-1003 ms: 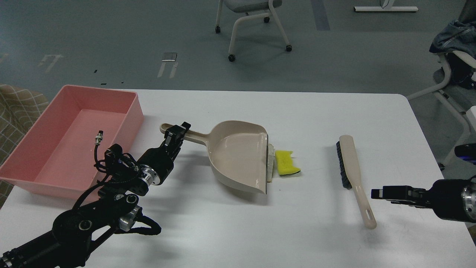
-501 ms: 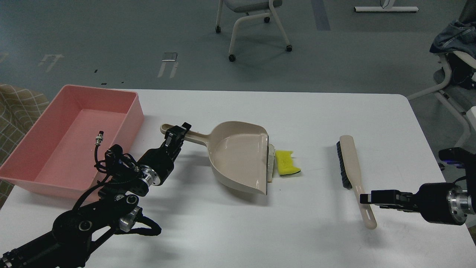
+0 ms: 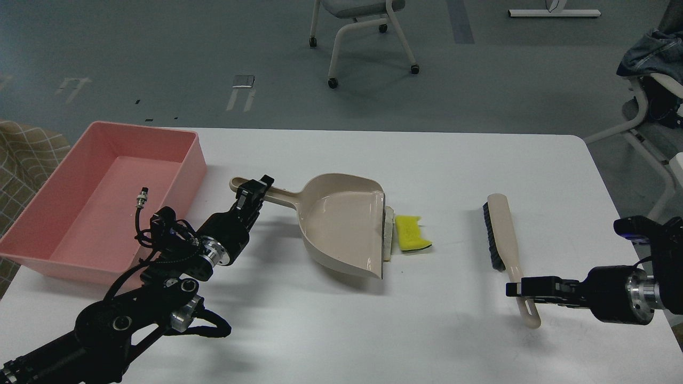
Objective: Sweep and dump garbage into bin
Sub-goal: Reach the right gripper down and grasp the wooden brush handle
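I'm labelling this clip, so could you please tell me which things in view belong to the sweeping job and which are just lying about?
Belong to the job:
yellow sponge piece
whitish slice
dustpan
brush
pink bin

Just lying about:
office chair
clothes heap, far right

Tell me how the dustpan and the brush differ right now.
The dustpan is a wide beige scoop, its handle at the left end effector; the brush is a slim stick with dark bristles, its handle at the right end effector. The dustpan's mouth touches the garbage; the brush lies apart from it. Both are beige and rest on the white table.
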Robot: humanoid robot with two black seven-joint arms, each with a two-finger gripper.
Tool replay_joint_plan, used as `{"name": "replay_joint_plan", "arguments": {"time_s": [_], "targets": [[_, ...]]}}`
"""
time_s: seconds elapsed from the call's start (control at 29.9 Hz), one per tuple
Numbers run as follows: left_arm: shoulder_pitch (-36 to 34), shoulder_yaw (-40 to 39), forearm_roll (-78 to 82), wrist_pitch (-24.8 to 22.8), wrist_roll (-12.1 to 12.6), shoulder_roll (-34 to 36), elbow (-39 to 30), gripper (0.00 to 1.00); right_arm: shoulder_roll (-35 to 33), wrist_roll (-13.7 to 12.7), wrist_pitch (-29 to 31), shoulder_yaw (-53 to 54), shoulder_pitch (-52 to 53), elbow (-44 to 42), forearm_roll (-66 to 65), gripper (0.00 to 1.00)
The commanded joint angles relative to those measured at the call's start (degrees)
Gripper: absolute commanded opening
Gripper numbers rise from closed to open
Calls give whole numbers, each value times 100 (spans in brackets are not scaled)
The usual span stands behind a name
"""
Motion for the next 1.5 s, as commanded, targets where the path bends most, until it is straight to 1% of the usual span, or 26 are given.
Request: {"name": "replay_joint_plan", "arguments": {"time_s": [0.0,0.03,0.07,0.13,0.67,0.74,0.87,1.07,1.1,1.14,1.2,1.34,1.4,1.47], "targets": [[5,4,0,-1,-1,-8,0,0,98,-17,0,0,-20,-58,10,71],[5,4,0,-1,-1,1,0,0,116,-34,0,0,-20,-85,19,70],[5,4,0,-1,-1,1,0,0,142,-61,0,0,-28,-111,19,65],[5,-5,0,-1,-10,10,0,0,151,-78,0,0,-28,-120,19,64],[23,4,0,-1,-27,28,0,0,274,-87,0,0,-37,-129,19,63],[23,4,0,-1,-27,19,0,0,327,-87,0,-9,-46,-129,1,60],[23,4,0,-1,-27,10,0,0,354,-87,0,0,-81,-129,-8,56],[23,-5,0,-1,-36,10,0,0,362,-105,0,-9,-90,-129,1,40],[23,-5,0,-1,-36,10,0,0,362,-148,0,-9,-90,-129,1,34],[23,4,0,-1,-36,10,0,0,362,-175,0,-9,-90,-129,10,31],[23,-5,9,-1,-36,19,0,0,354,-272,0,-9,-90,-129,27,22],[23,-5,9,-1,-36,19,-8,0,345,-272,0,-9,-90,-129,27,15],[23,-5,9,-1,-36,19,-8,0,336,-272,0,-9,-90,-129,19,7],[23,-5,9,-1,-36,19,-8,0,327,-272,0,-9,-90,-129,19,2]]}}
